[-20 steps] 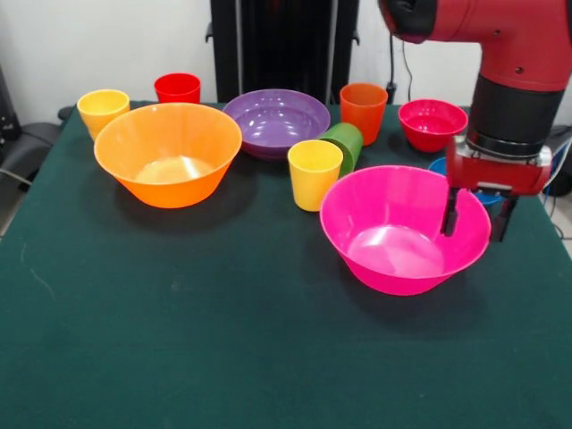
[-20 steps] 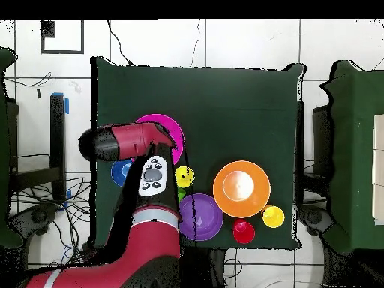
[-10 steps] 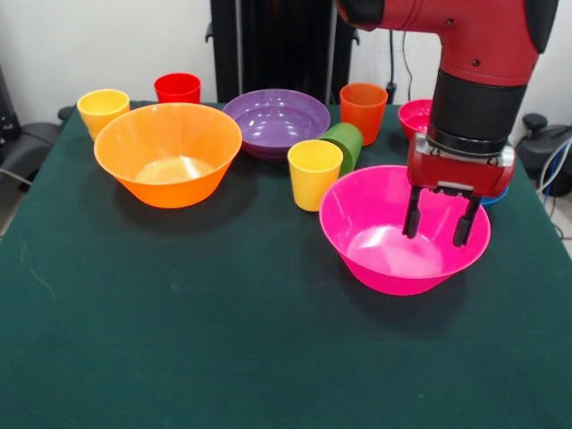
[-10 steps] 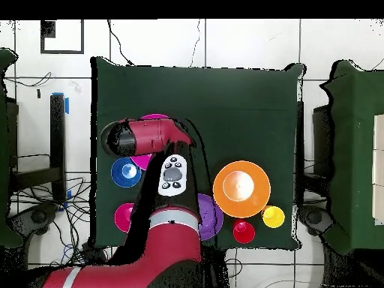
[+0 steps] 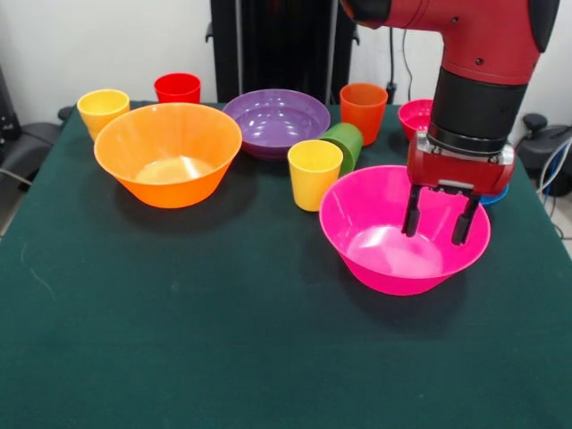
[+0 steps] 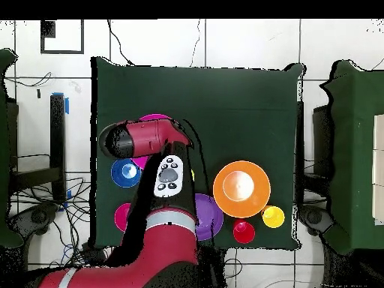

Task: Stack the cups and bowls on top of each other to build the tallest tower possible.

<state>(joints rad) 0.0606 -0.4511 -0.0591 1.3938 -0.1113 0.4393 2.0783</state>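
Red arm upright, gripper [image 5: 438, 214] spread inside pink bowl [image 5: 371, 259]

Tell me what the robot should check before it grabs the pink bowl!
1. Claw open: ok, its two fingers stand apart.
2. Claw over the pink bowl: ok, both fingers hang inside its far rim.
3. Fingers either side of the rim, ready to pinch: not ok, both are inside the bowl.
4. Pink bowl empty: ok, nothing lies in it.
5. Room around it: cannot tell for sure; the yellow cup stands close by its rim, and the green cup lies tipped behind that.
6. A base to stack on: ok, the orange bowl sits upright and empty.
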